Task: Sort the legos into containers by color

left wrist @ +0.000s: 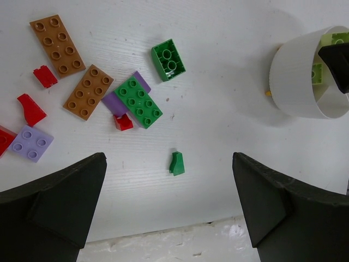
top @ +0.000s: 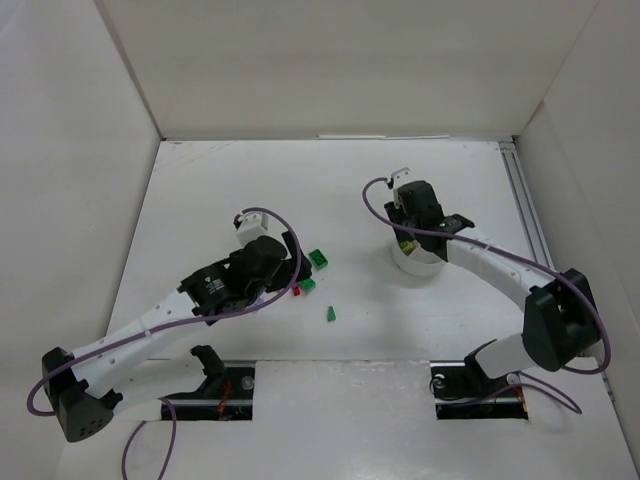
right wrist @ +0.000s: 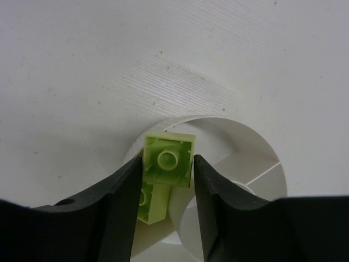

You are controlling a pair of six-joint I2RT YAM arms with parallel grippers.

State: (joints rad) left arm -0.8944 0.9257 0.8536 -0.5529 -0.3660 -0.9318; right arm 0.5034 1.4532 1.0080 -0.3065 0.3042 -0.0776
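Your lime-green square plastic brick (right wrist: 169,158) is pinched between the two black fingers of the right gripper (right wrist: 168,164), which is closed down partway and snug on both sides. It's flipped so the hollow underside with its round tube faces the wrist cam. It hangs right over the far-left rim of the small round white divided dish (right wrist: 248,134), directly above a second lime-green brick (right wrist: 151,203) already lying in that wedge. You can't tell from here whether the two are touching. The dish sits on the white table (left wrist: 218,136), well off to the right of the loose pile. Over there you've got two orange-brown studded plates (left wrist: 57,43) lying side by side. Next to them a dark green studded plate (left wrist: 138,102) rests on top of a lilac piece (left wrist: 115,103), with a chunky green two-stud brick (left wrist: 168,59) just beyond it. A lilac four-stud square (left wrist: 31,143) and a few little red bits (left wrist: 31,109) are scattered on the left side of the pile, and one red bit touches the green plate's corner. A tiny green slope piece (left wrist: 176,162) sits alone, apart from the rest. Your left gripper (left wrist: 172,202) hovers over that spot with its fingers spread all the way and nothing in them, the green slope showing in the gap between them.
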